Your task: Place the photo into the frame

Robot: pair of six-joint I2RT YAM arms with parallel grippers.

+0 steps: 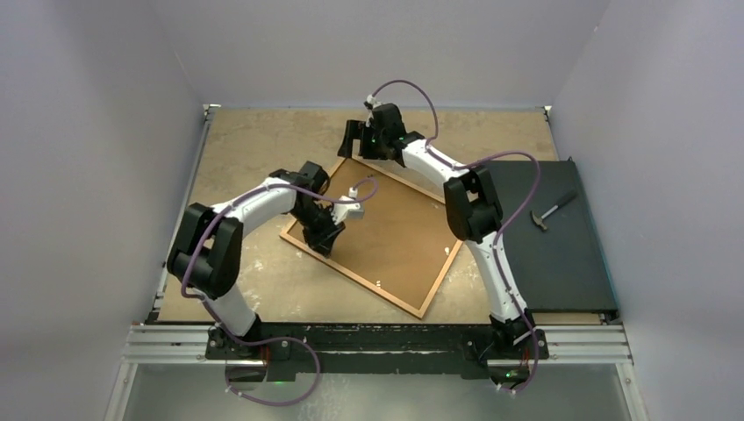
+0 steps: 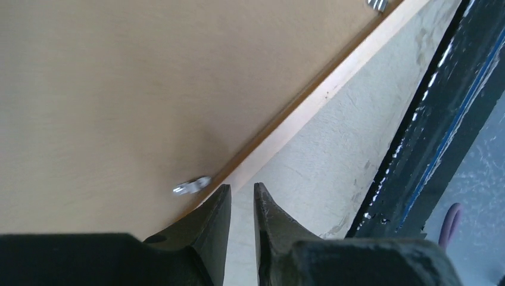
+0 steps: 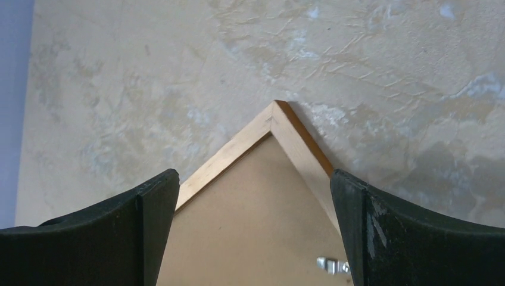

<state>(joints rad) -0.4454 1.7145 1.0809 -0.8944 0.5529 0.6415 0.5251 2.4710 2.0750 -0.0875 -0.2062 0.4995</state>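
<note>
The frame (image 1: pixel 351 274) lies flat and turned diagonally on the table, with a plain brown backing board (image 1: pixel 395 237) filling it. The photo is hidden. My left gripper (image 1: pixel 321 245) sits low at the frame's near rail. Its jaws (image 2: pixel 241 189) are barely open, with nothing between them, and a small metal tab (image 2: pixel 192 186) lies just beside the tips. My right gripper (image 1: pixel 358 149) hovers over the frame's far corner (image 3: pixel 238 149). Its jaws (image 3: pixel 255 179) stand wide and empty, and another tab (image 3: pixel 332 264) lies near the right finger.
A black rectangular slab (image 1: pixel 548 241) covers the table's right side, with a small hammer (image 1: pixel 551 212) lying on it. Grey walls close in the table on three sides. A black and metal rail (image 1: pixel 377 344) runs along the near edge.
</note>
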